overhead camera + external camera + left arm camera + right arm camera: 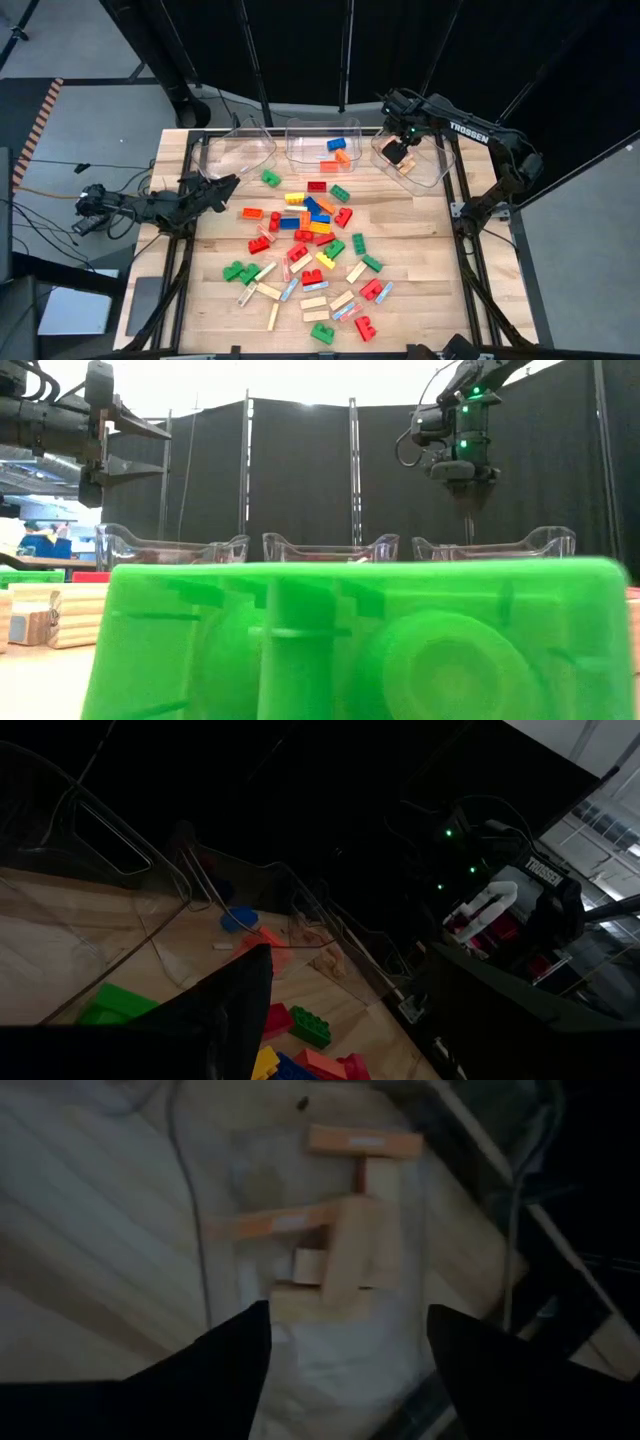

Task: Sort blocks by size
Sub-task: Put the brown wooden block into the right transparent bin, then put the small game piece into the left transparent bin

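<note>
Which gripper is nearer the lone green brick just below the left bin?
Left. The left gripper is beside the green brick, just to its left. The right gripper hangs over the right bin, far off.

left arm: mid-left of high view, stretched level, left gripper fingers spread | right arm: upper right, wrist bent down, right gripper fingers apart, nothing between them

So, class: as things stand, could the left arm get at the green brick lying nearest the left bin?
Probably yes. The left gripper hangs just beside the green brick, fingers open, with only bare table between them. The left bin stands behind, not in the way.
</note>
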You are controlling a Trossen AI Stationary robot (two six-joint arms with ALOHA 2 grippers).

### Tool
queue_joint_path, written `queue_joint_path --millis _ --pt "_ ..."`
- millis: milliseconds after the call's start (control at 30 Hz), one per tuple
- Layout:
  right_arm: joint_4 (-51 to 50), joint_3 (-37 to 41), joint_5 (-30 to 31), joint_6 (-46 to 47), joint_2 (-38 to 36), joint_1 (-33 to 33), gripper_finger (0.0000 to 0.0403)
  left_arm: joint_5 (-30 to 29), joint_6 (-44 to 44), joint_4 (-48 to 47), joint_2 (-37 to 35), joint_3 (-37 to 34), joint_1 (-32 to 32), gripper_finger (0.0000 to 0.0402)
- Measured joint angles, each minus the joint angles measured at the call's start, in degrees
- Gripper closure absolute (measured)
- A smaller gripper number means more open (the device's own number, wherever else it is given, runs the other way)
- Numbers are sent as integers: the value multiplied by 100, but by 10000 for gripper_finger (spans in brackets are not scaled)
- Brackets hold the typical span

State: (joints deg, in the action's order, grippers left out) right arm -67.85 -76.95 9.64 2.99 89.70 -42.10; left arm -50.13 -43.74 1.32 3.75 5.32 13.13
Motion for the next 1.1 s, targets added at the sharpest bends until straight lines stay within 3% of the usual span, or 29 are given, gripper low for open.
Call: queue_joint_path --millis 100,200,300,367,533,733,833,933,1100 --pt "-47 0 -336 20 -108 153 123 0 -1 -1 0 0 2 133" --pt "-129 0 -1532 -19 -310 449 138 0 -1 0 0 0 0 133" --pt "-225 -4 -2858 -38 -587 1173 155 0 -1 2 -1 0 0 133" --pt "-317 9 -3111 -105 -764 1864 165 0 -1 0 0 0 0 133" --pt "29 458 -2808 220 -1234 4078 181 2 -1 1 -1 0 0 133" --pt "1801 1219 -1614 1081 -1129 6223 188 2 -1 0 0 0 2 133" --pt "2589 1346 -1273 1029 -666 6716 188 2 -1 2 0 0 2 133" --pt "3067 1329 -1264 1024 -132 6788 187 2 -3 1 -1 0 0 133" --pt "3005 1331 -1993 1183 630 6790 185 10 -38 0 -1 0 0 133"
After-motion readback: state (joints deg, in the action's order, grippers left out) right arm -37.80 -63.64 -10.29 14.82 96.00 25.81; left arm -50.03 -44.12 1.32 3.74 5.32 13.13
